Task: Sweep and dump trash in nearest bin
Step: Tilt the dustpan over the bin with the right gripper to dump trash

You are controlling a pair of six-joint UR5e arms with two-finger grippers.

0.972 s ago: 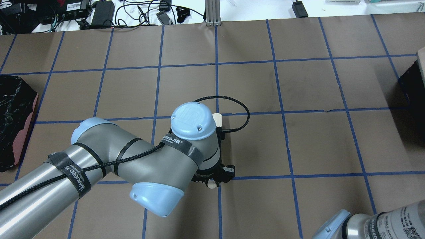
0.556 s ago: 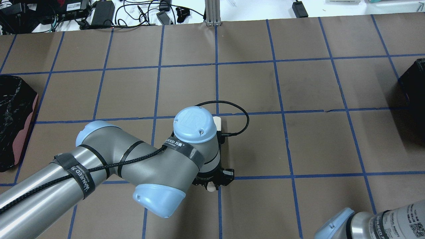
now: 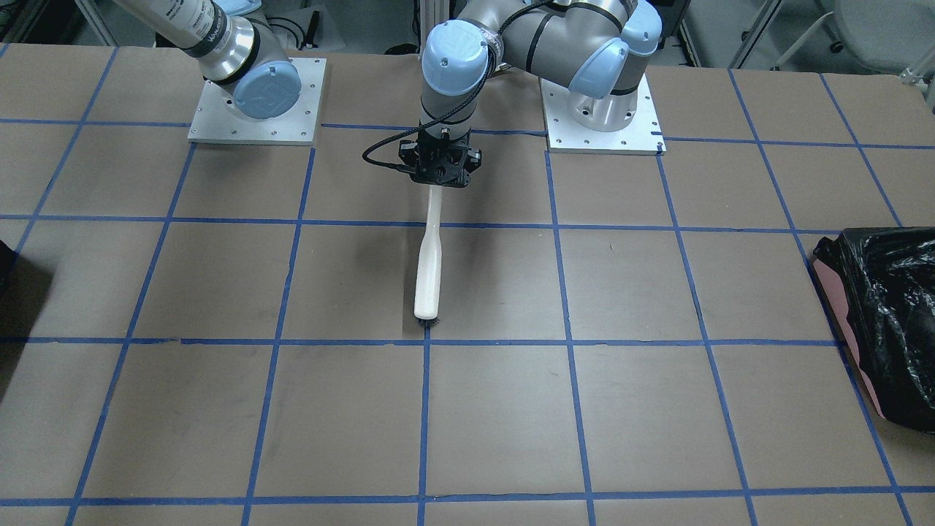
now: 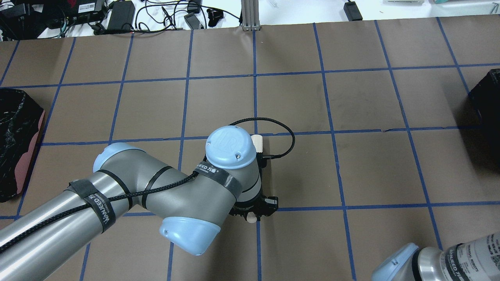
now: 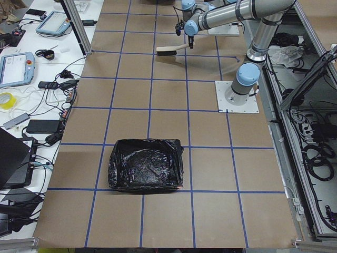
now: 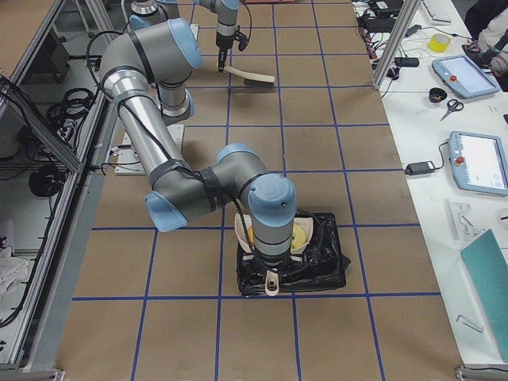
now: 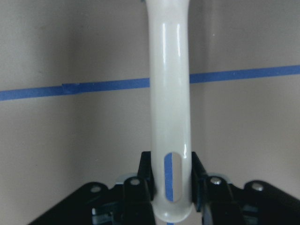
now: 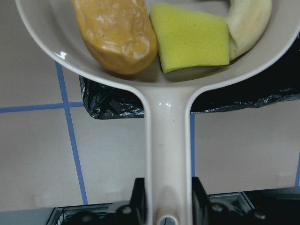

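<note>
My right gripper (image 8: 168, 206) is shut on the handle of a cream dustpan (image 8: 168, 140). The pan holds the trash: a glossy golden-brown lump (image 8: 115, 35), a yellow sponge (image 8: 192, 40) and a pale yellowish scrap (image 8: 248, 23). The pan hangs over a black-bagged bin (image 8: 117, 101); the exterior right view shows the dustpan (image 6: 274, 234) above this bin (image 6: 321, 262). My left gripper (image 3: 438, 164) is shut on the cream handle of a brush (image 3: 429, 270), whose black bristles touch the table. The left wrist view shows the handle (image 7: 171, 93) between the jaws.
A second black-bagged bin (image 3: 891, 307) stands on the table on my left side, also seen in the overhead view (image 4: 15, 128) and the exterior left view (image 5: 146, 164). The brown table (image 3: 219, 409) has a blue tape grid. Cables and devices lie beyond its far edge.
My left arm's elbow has drifted slightly right; the brush stays about where it was. A pale shape at the overhead view's right edge, above the right bin, has left the view.
</note>
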